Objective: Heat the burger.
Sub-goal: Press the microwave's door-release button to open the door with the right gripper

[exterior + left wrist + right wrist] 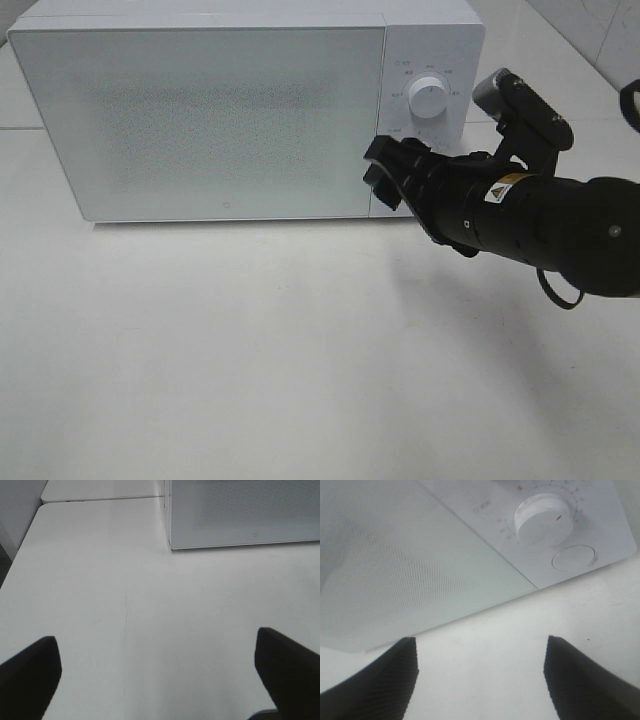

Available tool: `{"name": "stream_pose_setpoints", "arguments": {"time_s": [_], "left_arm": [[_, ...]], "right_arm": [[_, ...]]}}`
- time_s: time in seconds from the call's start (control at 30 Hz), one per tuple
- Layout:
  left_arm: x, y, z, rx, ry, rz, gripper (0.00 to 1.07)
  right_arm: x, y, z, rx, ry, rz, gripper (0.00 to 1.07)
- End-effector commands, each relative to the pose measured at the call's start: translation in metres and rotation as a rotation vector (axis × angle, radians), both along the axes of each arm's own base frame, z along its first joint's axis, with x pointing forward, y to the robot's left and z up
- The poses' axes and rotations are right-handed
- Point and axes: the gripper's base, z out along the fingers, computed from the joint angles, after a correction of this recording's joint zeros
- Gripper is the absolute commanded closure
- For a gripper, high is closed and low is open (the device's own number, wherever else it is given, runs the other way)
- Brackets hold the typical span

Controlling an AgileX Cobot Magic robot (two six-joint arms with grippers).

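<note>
1. The right gripper [385, 172] hangs with fingers spread and nothing between them, close to the seam where the microwave [430, 40] door [200, 120] meets the control panel, below the dial [430, 97].
2. The left gripper [155, 677] is likewise spread and empty, over the bare desk [125, 605] toward its left edge.
3. The door is shut (its frosted panel hides the inside), and the burger shows in no view.
4. Judged from this, the burger is probably inside and only the dial remains; otherwise nearly everything is left.
</note>
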Motion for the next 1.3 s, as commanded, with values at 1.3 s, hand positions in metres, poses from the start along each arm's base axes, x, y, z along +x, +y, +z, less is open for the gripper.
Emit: {"name": "stream_pose_setpoints", "arguments": {"time_s": [1.3], "left_arm": [[-0.001, 0.0, 0.0, -0.006, -0.026, 0.0, 0.09]], "right_arm": [[-0.166, -0.094, 0.144, -0.55, 0.141, 0.685, 0.37]]}}
